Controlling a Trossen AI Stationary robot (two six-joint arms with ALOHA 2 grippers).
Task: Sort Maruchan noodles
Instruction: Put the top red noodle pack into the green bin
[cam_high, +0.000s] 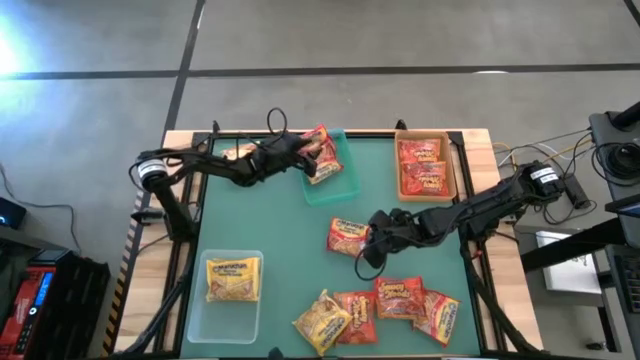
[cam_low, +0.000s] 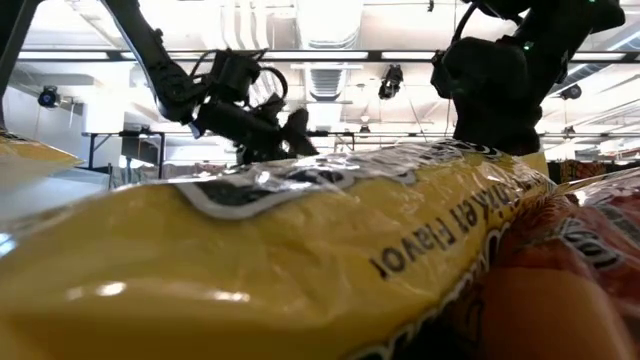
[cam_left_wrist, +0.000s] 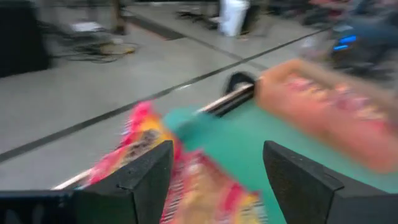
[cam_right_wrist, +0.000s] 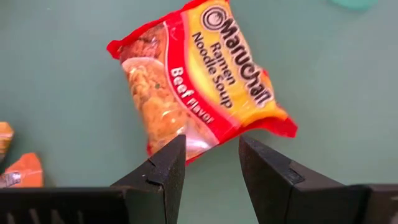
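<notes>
The noodle packets are flat, crinkly plastic pouches, some yellow, others red and orange. In the overhead picture one beef packet (cam_high: 348, 236) lies alone on the green table (cam_high: 280, 225) near the middle; up close its label reads "Maruchan Ramen Noodle Soup, Beef Flavor", red edges around a yellow panel. A loose pile of packets (cam_high: 378, 308) sits along the lower edge, yellow at the left, red toward the right. One yellow packet (cam_high: 233, 278) lies in the clear bin (cam_high: 226, 318) at lower left. Red packets (cam_high: 422, 165) fill the tan bin (cam_high: 457, 170) at upper right. More red packets (cam_high: 322, 155) rest in the teal bin (cam_high: 345, 187) at upper centre.

The left gripper (cam_high: 303, 153) hangs over the teal bin, fingers partly open, a red packet showing between them. The right gripper (cam_high: 376, 234) is just right of the lone beef packet, fingers partly apart and holding nothing.

In the table-level picture a yellow packet (cam_low: 250, 260) fills the foreground and blocks most of the table.
</notes>
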